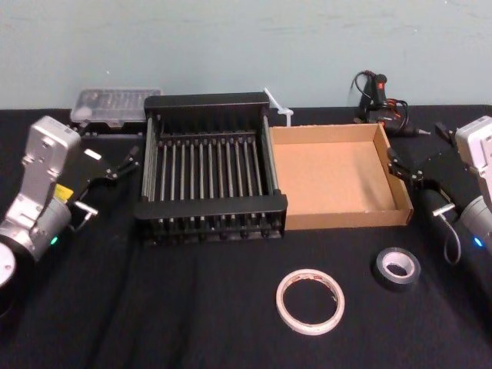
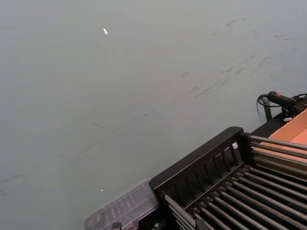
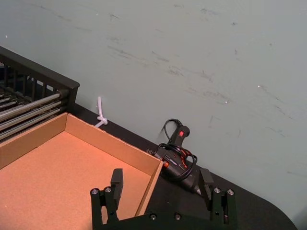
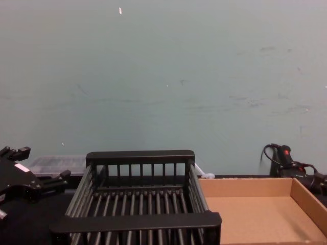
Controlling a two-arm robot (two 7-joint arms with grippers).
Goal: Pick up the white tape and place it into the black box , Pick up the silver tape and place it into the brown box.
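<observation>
We are seeing thin white tape (image 1: 310, 301) and chunky silver tape (image 1: 397, 267) lying flat; left gripper (image 1: 121, 165) and right gripper (image 3: 161, 183) are gaping wide, empty.

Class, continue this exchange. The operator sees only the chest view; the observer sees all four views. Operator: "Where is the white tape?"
Observer: The large thin white tape ring lies flat on the black table, nearer the robot than the black slatted plastic crate and the shallow tan cardboard tray.
Operator: And the small dark grey tape roll?
Observer: Flat too, right of the white ring, apart from it.
Operator: I see the left gripper left of the crate. Where is the right gripper?
Observer: Beside the tray's right wall, jaws open and empty.
</observation>
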